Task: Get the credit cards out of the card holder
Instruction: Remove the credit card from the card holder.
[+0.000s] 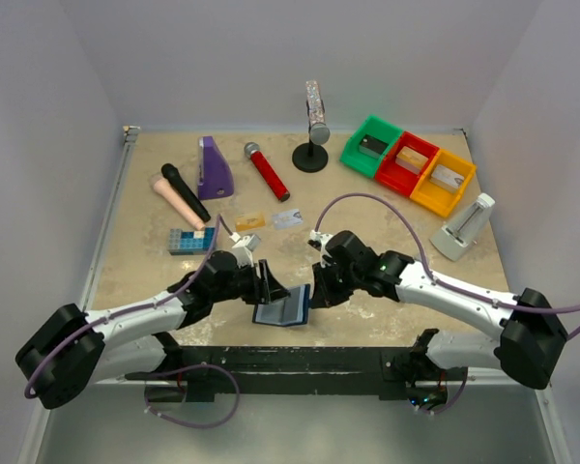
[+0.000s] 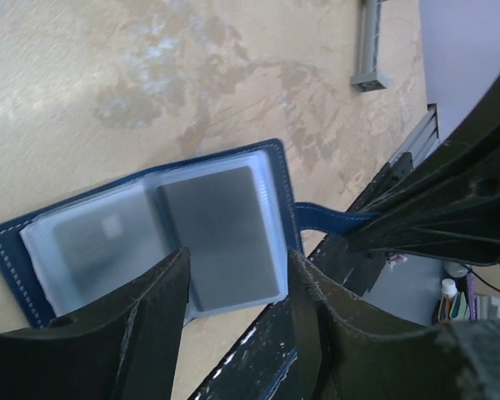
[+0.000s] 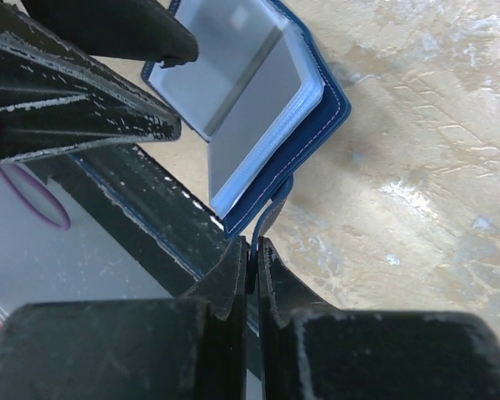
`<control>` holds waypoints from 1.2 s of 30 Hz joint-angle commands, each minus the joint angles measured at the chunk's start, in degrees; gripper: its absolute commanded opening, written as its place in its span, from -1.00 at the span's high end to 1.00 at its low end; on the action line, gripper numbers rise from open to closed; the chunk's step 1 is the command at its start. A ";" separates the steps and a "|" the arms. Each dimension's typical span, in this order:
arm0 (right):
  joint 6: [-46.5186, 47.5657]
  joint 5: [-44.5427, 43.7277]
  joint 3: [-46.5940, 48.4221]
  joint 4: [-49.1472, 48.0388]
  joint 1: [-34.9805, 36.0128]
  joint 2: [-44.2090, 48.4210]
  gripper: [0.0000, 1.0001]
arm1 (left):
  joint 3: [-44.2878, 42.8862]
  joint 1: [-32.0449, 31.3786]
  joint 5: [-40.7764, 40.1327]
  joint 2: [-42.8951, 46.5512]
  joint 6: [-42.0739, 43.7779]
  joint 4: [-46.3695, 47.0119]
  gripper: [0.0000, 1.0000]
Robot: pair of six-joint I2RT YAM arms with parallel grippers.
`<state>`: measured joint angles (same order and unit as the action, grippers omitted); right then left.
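Note:
The card holder [image 1: 282, 311] lies open at the table's near edge, navy outside with pale blue-grey pockets [image 2: 150, 225]. One dark panel shows inside it, in the right pocket [image 2: 221, 233]. My left gripper [image 2: 237, 258] is open, its fingers on either side of the right pocket's near edge. My right gripper [image 3: 256, 243] is shut on the holder's snap tab [image 3: 271, 212]. An orange-gold card [image 1: 250, 222] and a silvery card [image 1: 287, 218] lie on the table behind the holder.
A studded blue brick block [image 1: 191, 241] sits to the left. Behind are a purple wedge [image 1: 215, 167], black [image 1: 185, 191] and red [image 1: 268, 170] microphones, a stand [image 1: 312, 126], green, red and orange bins [image 1: 409, 166], and a grey dock [image 1: 464, 227].

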<state>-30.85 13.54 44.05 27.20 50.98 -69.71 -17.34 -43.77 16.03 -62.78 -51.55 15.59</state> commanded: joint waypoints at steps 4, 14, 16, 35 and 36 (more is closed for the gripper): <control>-0.17 3.68 1.21 -2.77 0.08 1.34 1.00 | -5.15 -1.58 0.23 -0.58 5.84 1.11 -0.12; -0.70 3.95 2.88 -2.33 0.08 -0.34 1.00 | -7.00 -2.81 0.58 -5.06 9.09 -1.70 -0.09; -0.88 3.86 3.06 -2.41 0.08 -0.34 1.00 | -7.44 -3.34 0.32 -6.29 9.62 -1.97 -0.09; -1.84 4.74 3.58 -3.21 0.08 -0.42 1.00 | -7.18 -5.63 -0.65 -9.90 8.83 0.58 -0.13; -1.84 4.83 3.58 -3.29 0.08 -0.42 1.00 | -7.27 -5.63 -0.48 -10.08 8.83 0.58 -0.13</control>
<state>-32.18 16.53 45.10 25.78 50.98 -70.17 -22.74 -48.99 16.05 -72.38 -43.77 14.06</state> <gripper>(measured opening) 0.034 0.565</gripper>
